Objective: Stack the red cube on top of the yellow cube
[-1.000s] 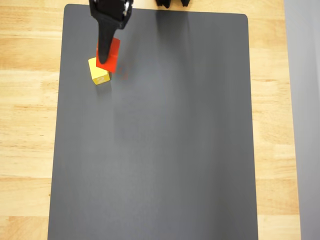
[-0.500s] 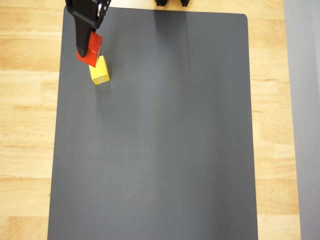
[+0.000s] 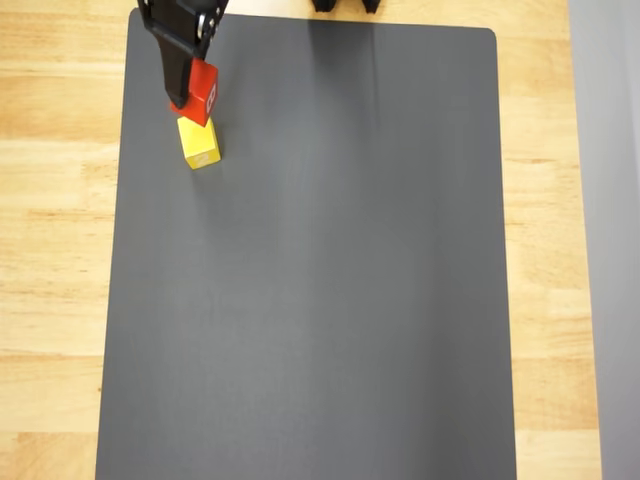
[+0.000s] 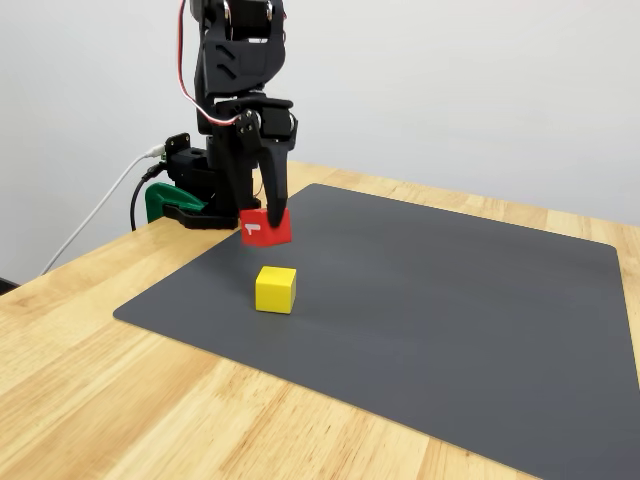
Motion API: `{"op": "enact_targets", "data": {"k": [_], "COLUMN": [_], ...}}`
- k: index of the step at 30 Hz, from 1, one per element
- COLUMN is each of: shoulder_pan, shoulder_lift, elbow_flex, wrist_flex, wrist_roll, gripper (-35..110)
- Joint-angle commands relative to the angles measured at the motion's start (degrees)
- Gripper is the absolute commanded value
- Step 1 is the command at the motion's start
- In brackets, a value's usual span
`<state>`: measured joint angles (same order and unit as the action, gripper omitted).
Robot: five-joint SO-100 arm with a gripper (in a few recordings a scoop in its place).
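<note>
- The dark mat point(image 3: 330, 280) lies open across its middle, right side and lower part in the overhead view; a gripper could pass freely there.
- The yellow cube point(image 4: 275, 289) stands alone near the mat's left edge in the fixed view, with bare mat on every side of it.
- The gripper point(image 4: 262, 205) hangs above and just behind the yellow cube, clamped on the red cube point(image 4: 265, 228), which is tilted and clear of the mat; a visible gap separates the two cubes.
- The arm's base point(image 4: 185, 195) and its cables crowd the far left corner of the wooden table point(image 4: 120, 400).
</note>
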<state>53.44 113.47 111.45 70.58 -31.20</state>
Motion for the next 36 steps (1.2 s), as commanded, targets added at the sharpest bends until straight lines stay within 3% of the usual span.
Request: {"op": "enact_targets", "data": {"k": [1, 36], "shoulder_pan": [0.4, -1.0], "shoulder_lift": [-1.4, -14.3], "elbow_flex": [-3.1, -12.4], "wrist_flex": [0.4, 0.4], "wrist_roll": [0.4, 3.5], "gripper": [0, 0]}}
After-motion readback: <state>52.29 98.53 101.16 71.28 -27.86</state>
